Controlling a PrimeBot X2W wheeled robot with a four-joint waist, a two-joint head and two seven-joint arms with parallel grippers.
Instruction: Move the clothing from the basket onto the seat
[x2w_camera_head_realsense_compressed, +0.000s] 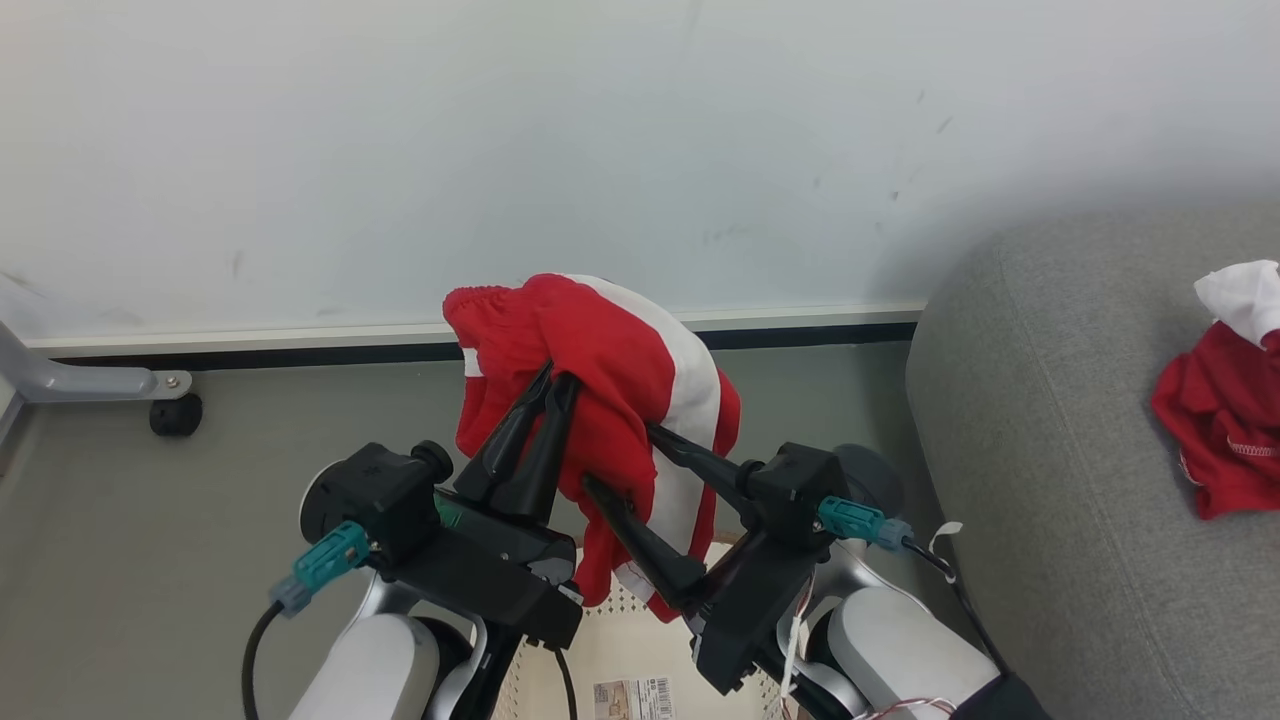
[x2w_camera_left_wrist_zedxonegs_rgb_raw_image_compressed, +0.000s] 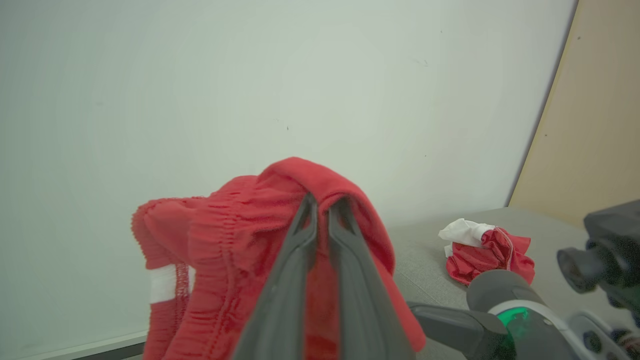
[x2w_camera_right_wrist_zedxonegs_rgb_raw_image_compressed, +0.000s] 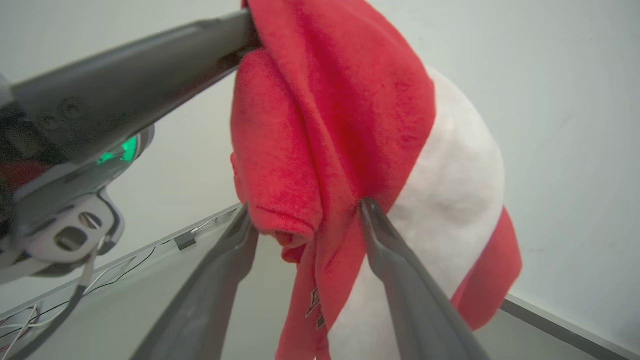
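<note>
Clothing (x2w_camera_head_realsense_compressed: 610, 340) is pinched by the left fingers (x2w_camera_head_realsense_compressed: 505, 440); its folds are draped between the spread right fingers (x2w_camera_head_realsense_compressed: 640, 540).

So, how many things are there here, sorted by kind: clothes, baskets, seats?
Red fabric garments: 2 (white-striped one held up, crumpled one lying down)
Small white cloth pieces: 1
Cream perforated plastic baskets: 1
Grey woven upholstered seats: 1
Total: 5

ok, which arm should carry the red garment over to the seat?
Right. The left hand is shut on the red garment, holding it above the basket. The right hand is open but closing on the hanging fabric. The seat is rightward, on that hand's side.
</note>
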